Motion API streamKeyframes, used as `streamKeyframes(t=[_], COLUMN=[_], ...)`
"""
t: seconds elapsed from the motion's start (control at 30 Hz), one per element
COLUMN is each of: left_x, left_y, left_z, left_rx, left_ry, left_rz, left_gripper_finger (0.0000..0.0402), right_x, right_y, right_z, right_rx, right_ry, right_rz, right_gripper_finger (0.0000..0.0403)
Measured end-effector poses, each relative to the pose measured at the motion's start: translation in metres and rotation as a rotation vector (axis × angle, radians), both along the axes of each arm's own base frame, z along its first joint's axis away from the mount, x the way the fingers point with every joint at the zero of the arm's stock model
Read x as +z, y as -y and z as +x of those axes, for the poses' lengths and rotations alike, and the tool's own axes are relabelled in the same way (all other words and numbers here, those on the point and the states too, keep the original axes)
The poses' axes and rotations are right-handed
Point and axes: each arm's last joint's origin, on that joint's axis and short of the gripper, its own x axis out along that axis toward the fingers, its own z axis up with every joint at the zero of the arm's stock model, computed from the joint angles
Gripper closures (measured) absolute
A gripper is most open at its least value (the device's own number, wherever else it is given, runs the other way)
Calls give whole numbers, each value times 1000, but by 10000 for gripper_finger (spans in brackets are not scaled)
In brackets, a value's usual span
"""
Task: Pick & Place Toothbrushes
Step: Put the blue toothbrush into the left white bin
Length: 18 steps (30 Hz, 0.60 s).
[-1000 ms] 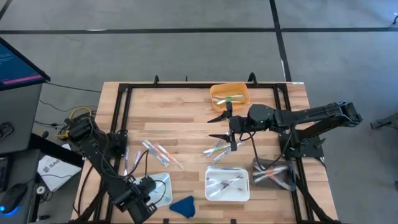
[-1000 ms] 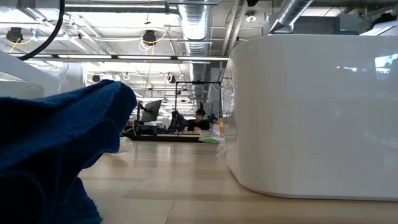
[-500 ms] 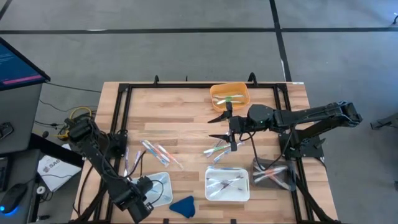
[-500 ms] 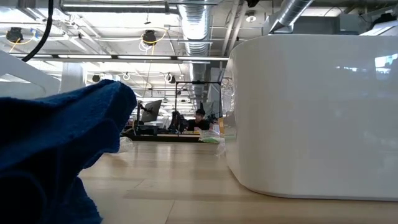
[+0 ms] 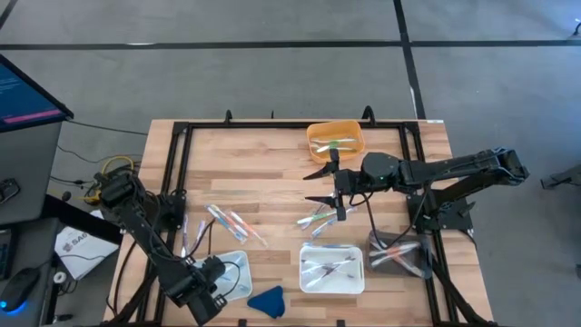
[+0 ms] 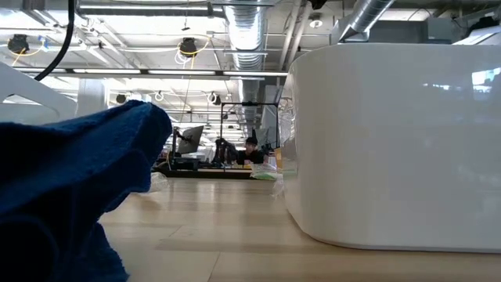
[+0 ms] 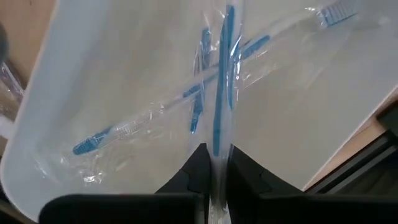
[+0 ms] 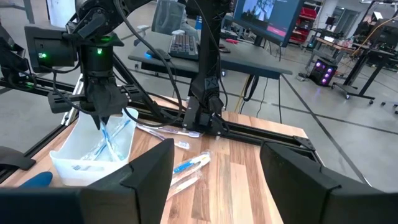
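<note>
My left gripper [image 5: 218, 276] points down over a white tray [image 5: 243, 262] at the near left, shut on a wrapped blue toothbrush [image 7: 219, 93]. Other wrapped blue toothbrushes [image 7: 155, 115] lie on that tray's floor. Loose toothbrushes lie flat on the wood at the left [image 5: 229, 222] and in the middle [image 5: 318, 218]. My right gripper [image 5: 329, 187] hovers open above the table's middle, level, with nothing between its fingers. The right wrist view shows the left gripper [image 8: 101, 119] and its tray [image 8: 74, 163] from the side. My left gripper pinches the wrapped toothbrush by its upper end [image 7: 217, 160] between its two fingers, from above, pointing down. The toothbrush hangs nearly upright below the fingers, down into the white tray. Whether its lower end [image 8: 114, 152] rests on the tray I cannot tell.
An orange tray [image 5: 354, 145] holding toothbrushes stands at the far middle, a second white tray [image 5: 307, 272] at the near middle, a grey bin [image 5: 419, 265] at the near right. A blue cloth lump [image 5: 266, 300] lies by the near edge. A black frame [image 5: 178, 154] rims the table.
</note>
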Motion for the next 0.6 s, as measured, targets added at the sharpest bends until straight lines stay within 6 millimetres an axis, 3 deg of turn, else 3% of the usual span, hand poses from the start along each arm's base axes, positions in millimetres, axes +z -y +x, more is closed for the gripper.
streamKeyframes(t=[0.3,0.6], left_x=[-30,-31], left_y=[-6,-4], left_z=[-5,-4], left_rx=[3,29], left_ry=[14,14], left_rz=[-44,-73], left_gripper_finger=[382,345], right_x=[0,0], right_y=[0,0], right_z=[0,0], right_rx=[0,0], right_ry=[0,0], right_rz=[0,0], right_gripper_finger=[170,170])
